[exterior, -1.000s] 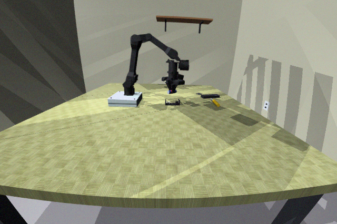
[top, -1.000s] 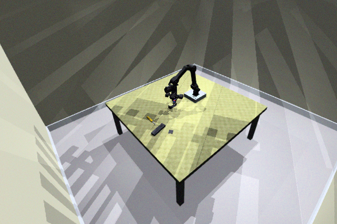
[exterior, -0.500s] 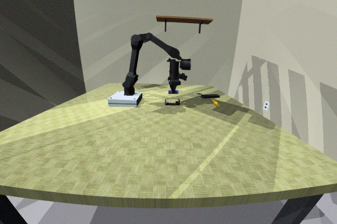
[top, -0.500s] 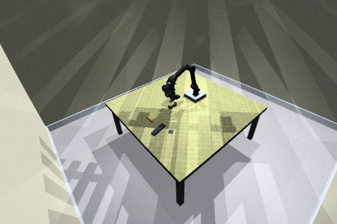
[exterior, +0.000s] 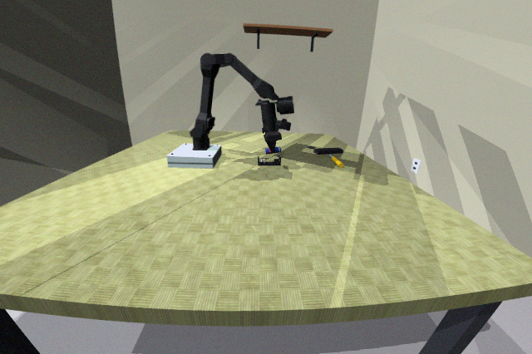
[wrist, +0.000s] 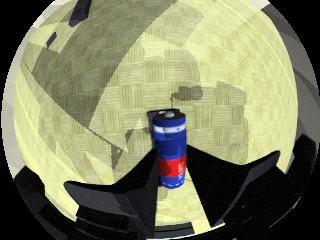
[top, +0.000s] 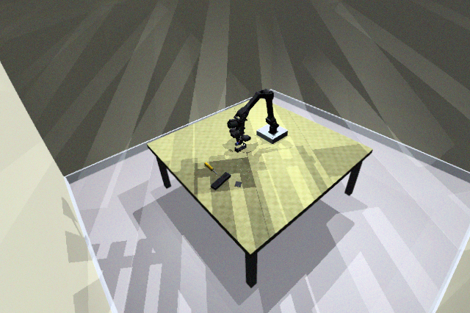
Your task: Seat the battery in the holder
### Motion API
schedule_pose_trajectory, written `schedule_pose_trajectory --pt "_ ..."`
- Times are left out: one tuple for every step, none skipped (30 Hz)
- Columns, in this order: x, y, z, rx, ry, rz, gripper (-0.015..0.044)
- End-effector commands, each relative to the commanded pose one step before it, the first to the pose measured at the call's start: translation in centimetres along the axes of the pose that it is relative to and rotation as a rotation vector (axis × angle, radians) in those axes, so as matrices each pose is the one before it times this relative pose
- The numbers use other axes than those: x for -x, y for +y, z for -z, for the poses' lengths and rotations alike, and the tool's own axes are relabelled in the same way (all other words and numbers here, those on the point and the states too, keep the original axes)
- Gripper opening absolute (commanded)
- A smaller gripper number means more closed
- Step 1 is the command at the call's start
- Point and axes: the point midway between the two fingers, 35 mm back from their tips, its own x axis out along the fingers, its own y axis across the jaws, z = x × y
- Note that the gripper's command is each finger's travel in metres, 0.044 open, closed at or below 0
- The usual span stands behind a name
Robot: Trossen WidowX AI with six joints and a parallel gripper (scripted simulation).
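Note:
My gripper [exterior: 271, 147] [wrist: 170, 151] [top: 239, 142] is shut on the battery [exterior: 276, 150] [wrist: 168, 135], a blue cylinder with a red band. The gripper points straight down and holds the battery roughly level a short way above the black battery holder [exterior: 269, 163] [top: 240, 148], which lies on the table in front of the arm's base. The holder's slot looks empty. In the wrist view the battery's silver end points towards the camera, and I cannot make out the holder there.
A yellow-handled screwdriver [top: 209, 167] [exterior: 337, 161], a flat black bar [top: 220, 181] [exterior: 327, 150] [wrist: 82, 8] and a small dark square [top: 238, 184] [wrist: 51, 40] lie beyond the holder. The arm's white base plate [top: 272, 134] [exterior: 194, 155] stands close by. A wall shelf [exterior: 287, 30] hangs behind.

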Motion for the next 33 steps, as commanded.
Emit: schedule_pose_trajectory --pt "-0.707 0.111 0.291 0.0056 -0.04266 -0.00409 0.0082" --pt "-0.162 0.005 0.025 0.0009 -0.01188 0.00017 0.0082" --pt "-0.157 0.006 0.030 0.0010 -0.01188 0.00020 0.0082" --pt "-0.126 0.006 0.030 0.0009 -0.00984 0.00042 0.0082" --pt "-0.123 0.007 0.033 0.0009 -0.00984 0.00044 0.0082" --pt "-0.114 0.007 0.034 0.0009 -0.00937 0.00044 0.0082" --pt "-0.082 0.006 0.026 0.0007 -0.00686 0.00033 0.0082" --pt "-0.048 0.004 0.016 0.0004 -0.00412 0.00020 0.0082" --pt "0.003 0.008 -0.011 0.0004 -0.00171 0.00176 0.0082" --pt "-0.010 -0.001 0.004 -0.0001 -0.00103 -0.00003 0.0082" --pt "-0.029 -0.002 0.012 -0.0002 -0.00308 -0.00009 0.0082" --pt "-0.048 -0.004 0.021 -0.0003 -0.00514 -0.00014 0.0082" --pt "-0.057 -0.004 0.026 -0.0003 -0.00618 -0.00017 0.0082" --pt "-0.055 -0.004 0.026 -0.0003 -0.00620 -0.00010 0.0082" --pt "-0.054 -0.004 0.027 -0.0003 -0.00620 -0.00010 0.0082" --pt "-0.053 -0.004 0.028 -0.0003 -0.00620 -0.00009 0.0082" --pt "-0.051 -0.003 0.028 -0.0003 -0.00620 -0.00008 0.0082" --pt "-0.049 -0.003 0.029 -0.0003 -0.00601 -0.00005 0.0082" --pt "-0.048 -0.003 0.030 -0.0003 -0.00601 -0.00004 0.0082" --pt "-0.047 -0.003 0.030 -0.0002 -0.00601 -0.00003 0.0082" --pt "-0.046 -0.002 0.031 -0.0002 -0.00601 -0.00003 0.0082" --pt "-0.044 -0.002 0.032 -0.0002 -0.00600 -0.00002 0.0082" --pt "-0.043 -0.002 0.032 -0.0002 -0.00601 -0.00001 0.0082" --pt "-0.042 -0.002 0.033 -0.0002 -0.00601 0.00000 0.0082" --pt "-0.041 -0.002 0.034 -0.0002 -0.00600 0.00001 0.0082" --pt "-0.039 -0.002 0.034 -0.0002 -0.00603 -0.00004 0.0082" --pt "-0.038 -0.002 0.035 -0.0002 -0.00603 -0.00003 0.0082" --pt "-0.036 -0.001 0.035 -0.0002 -0.00603 -0.00002 0.0082" --pt "-0.035 -0.001 0.036 -0.0001 -0.00603 -0.00001 0.0082" --pt "-0.034 -0.001 0.037 -0.0001 -0.00601 0.00000 0.0082" --pt "-0.033 0.000 0.037 -0.0001 -0.00601 0.00001 0.0082" --pt "-0.032 0.000 0.038 -0.0001 -0.00601 0.00001 0.0082" --pt "-0.030 0.000 0.038 -0.0001 -0.00601 0.00002 0.0082"
